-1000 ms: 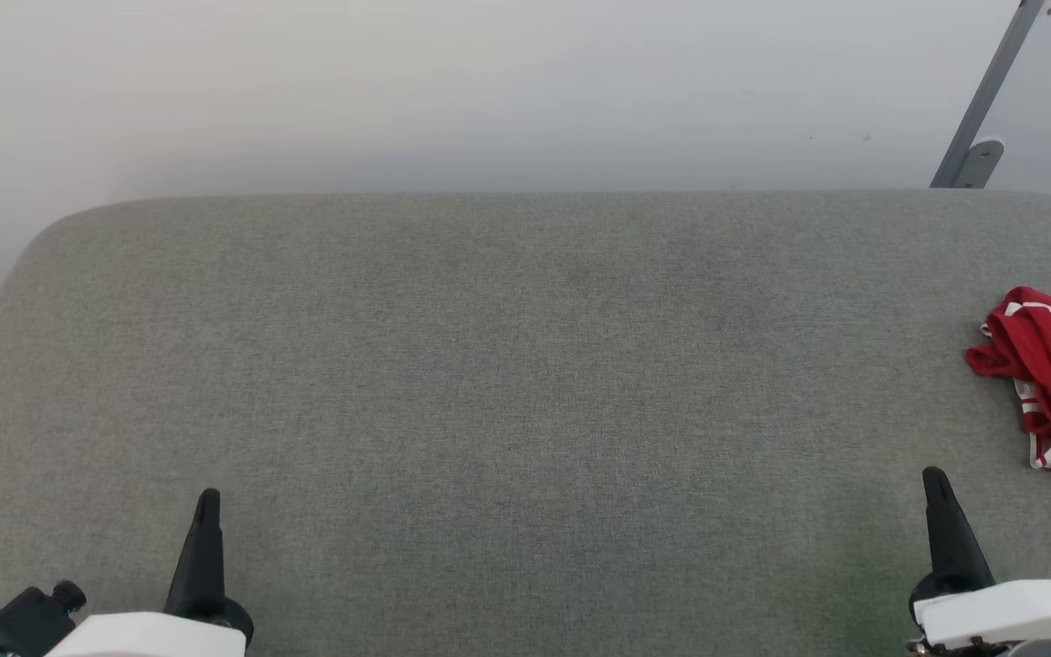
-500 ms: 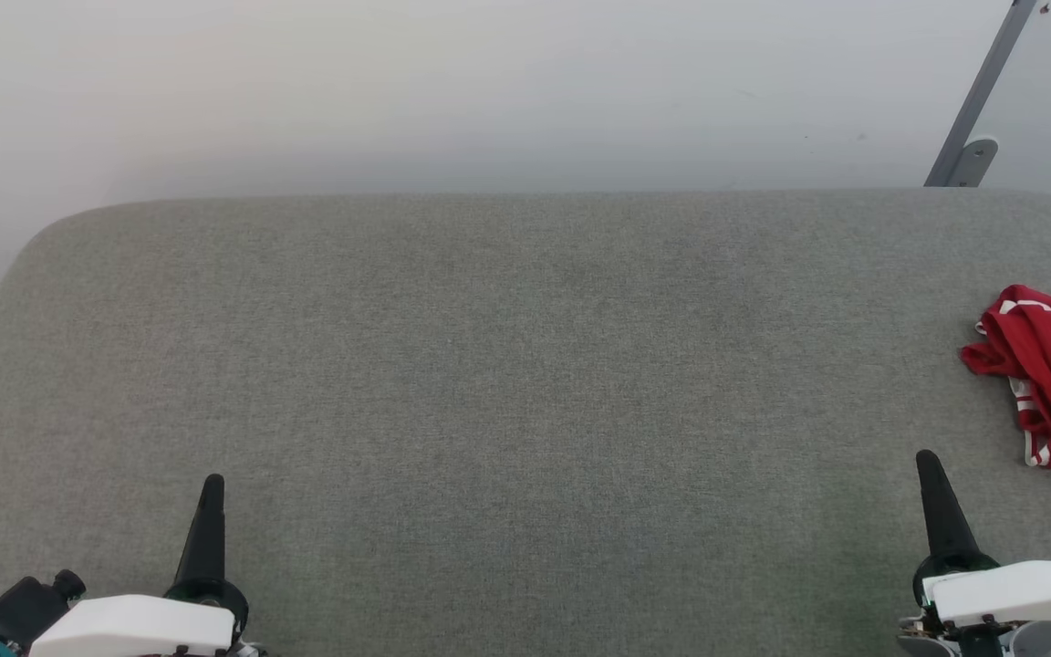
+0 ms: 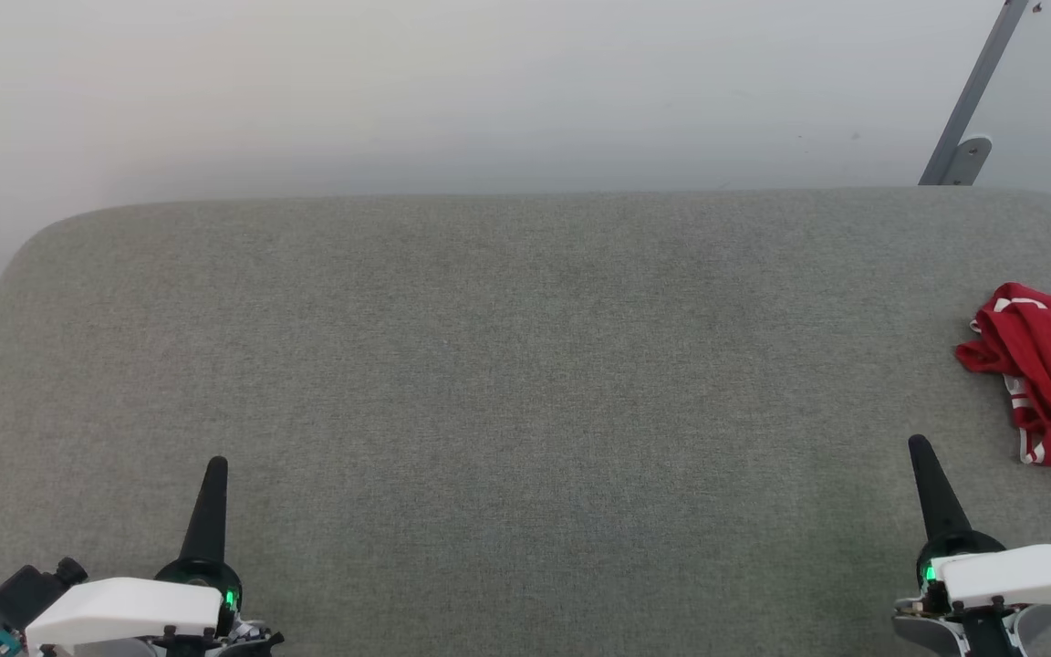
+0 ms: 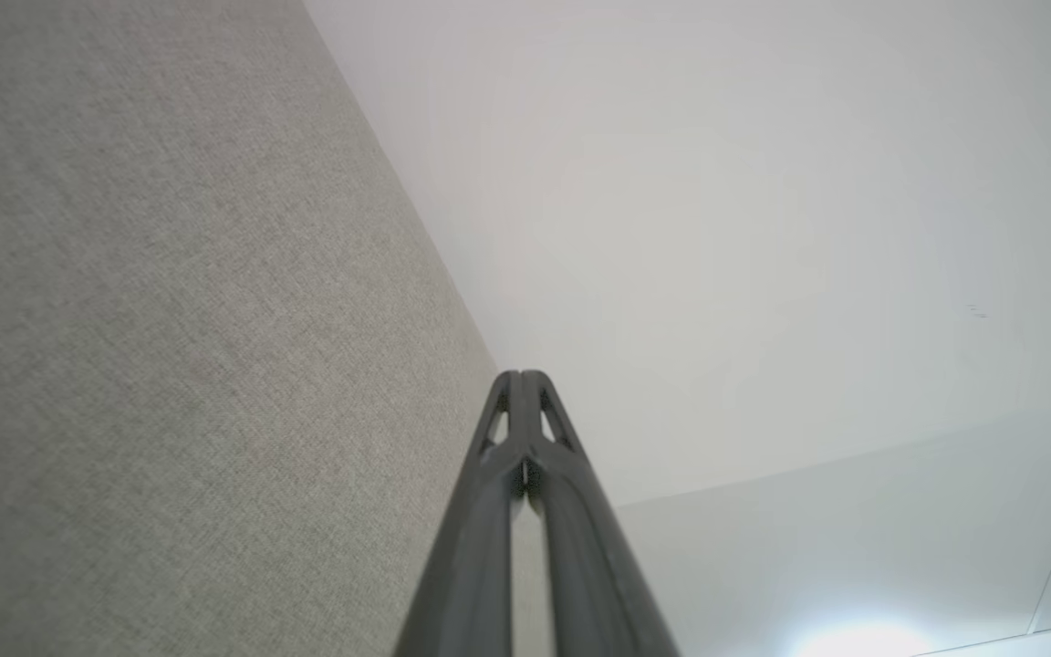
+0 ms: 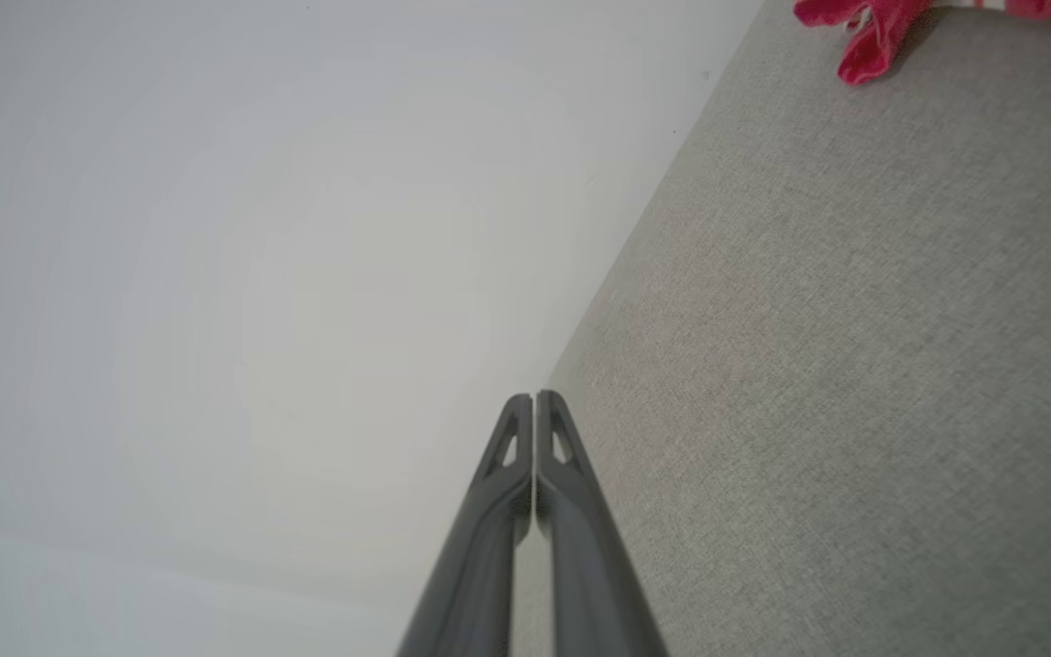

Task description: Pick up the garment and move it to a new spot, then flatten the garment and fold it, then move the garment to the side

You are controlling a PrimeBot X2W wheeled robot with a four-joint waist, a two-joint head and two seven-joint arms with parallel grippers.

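Both grippers have advanced up the head view since a second ago, and more of their white housings is exposed at the bottom edge. The whole scene has also drifted slightly, which is camera motion, not motion of the things. Left gripper [image 3: 215, 467] stands at the lower left and right gripper [image 3: 920, 447] at the lower right, each over the near part of the table [image 3: 525, 365], which is covered in grey fabric and has rounded far corners. Both sets of fingers are clenched together on nothing: the left wrist view shows the left gripper [image 4: 522, 376] with its tips pressed flat against each other, and the right wrist view shows the same for the right gripper [image 5: 534, 397]. A green light [image 3: 229, 599] glows at the base of the left gripper, and another at the base of the right. The garment [image 3: 1050, 383] lies crumpled at the right side of the table, cut off by the frame border, beyond and to the right of the right gripper and apart from it; the table between them is plain grey fabric. Red-and-white striped trim shows along its near left edge. The right wrist view catches a red corner of the garment [image 5: 868, 46] at its top right. The head view adds a grey bracket [image 3: 963, 155] on the wall [image 3: 489, 91] behind the far right corner.
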